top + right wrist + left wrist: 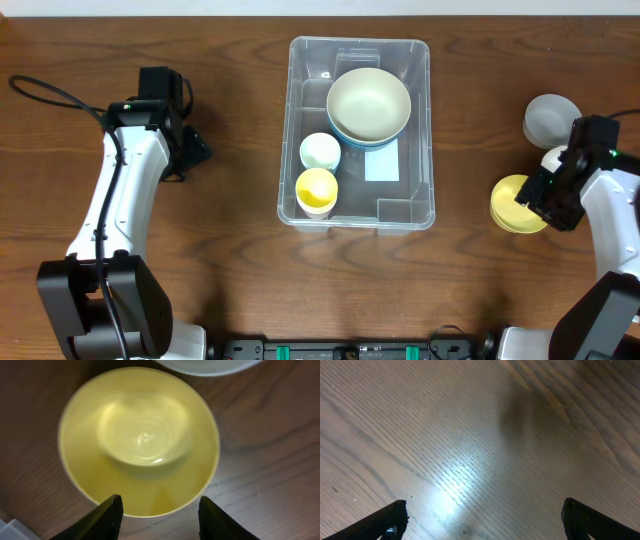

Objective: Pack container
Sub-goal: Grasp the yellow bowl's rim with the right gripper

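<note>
right gripper (pixel 160 501) parted, over yellow bowl (pixel 140 435); container (pixel 310 90) mid-table

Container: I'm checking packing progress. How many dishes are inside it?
4 in the container: a cream bowl stacked on a blue bowl at the far end, a white cup before them, a yellow cup nearest. More may hide under the stack.

Two matching arms at the table: the left arm (pixel 118 195) and the right arm (pixel 612 215) each wear smooth white shells over black joints, with a bulky black base (pixel 95 305) at the left arm's near end. A small green light (pixel 127 105) glows on the left wrist housing, and a thin black cable (pixel 52 92) loops out beside it. Close up, the left fingers (pixel 385 521) and right fingers (pixel 109 516) are blunt and matte black.
</note>
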Available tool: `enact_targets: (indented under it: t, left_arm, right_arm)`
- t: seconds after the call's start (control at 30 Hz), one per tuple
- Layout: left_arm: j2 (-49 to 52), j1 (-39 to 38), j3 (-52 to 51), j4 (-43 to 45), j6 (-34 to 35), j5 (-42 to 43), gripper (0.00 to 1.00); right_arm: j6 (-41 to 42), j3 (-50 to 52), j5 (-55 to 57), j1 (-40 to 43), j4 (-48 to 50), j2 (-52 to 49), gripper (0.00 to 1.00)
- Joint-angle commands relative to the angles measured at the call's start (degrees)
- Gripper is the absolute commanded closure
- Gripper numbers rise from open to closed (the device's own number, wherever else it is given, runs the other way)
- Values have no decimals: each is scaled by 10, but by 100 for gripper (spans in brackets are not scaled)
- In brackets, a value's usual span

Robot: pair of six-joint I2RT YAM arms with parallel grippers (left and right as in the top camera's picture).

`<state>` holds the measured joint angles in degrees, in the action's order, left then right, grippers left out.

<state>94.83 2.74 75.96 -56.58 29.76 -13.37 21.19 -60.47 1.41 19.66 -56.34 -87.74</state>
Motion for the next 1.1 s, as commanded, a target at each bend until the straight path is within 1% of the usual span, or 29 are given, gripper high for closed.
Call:
enact_targets:
  t: [0.0, 0.33, 0.53, 0.7, 0.87, 1.0, 1.07]
  left_arm:
    - [-2, 1, -1, -2, -2, -9, 2]
    - [-2, 1, -1, -2, -2, -9, 2]
    - [-2, 1, -1, -2, -2, -9, 2]
    - [-2, 1, -1, -2, -2, -9, 2]
    - [-2, 1, -1, -2, -2, -9, 2]
    - [-2, 1, -1, -2, -2, -9, 2]
    - [-2, 1, -1, -2, -2, -9, 2]
  right_arm:
    - [26, 5, 35, 17, 0, 4, 49]
    - [37, 17, 26, 67, 15, 13, 49]
    - [42, 71, 26, 80, 79, 13, 50]
    - [40, 115, 11, 80, 139, 13, 55]
    - [38, 122, 3, 80, 156, 13, 58]
    - [35, 142, -5, 80, 188, 13, 66]
    - [34, 151, -10, 80, 199, 13, 67]
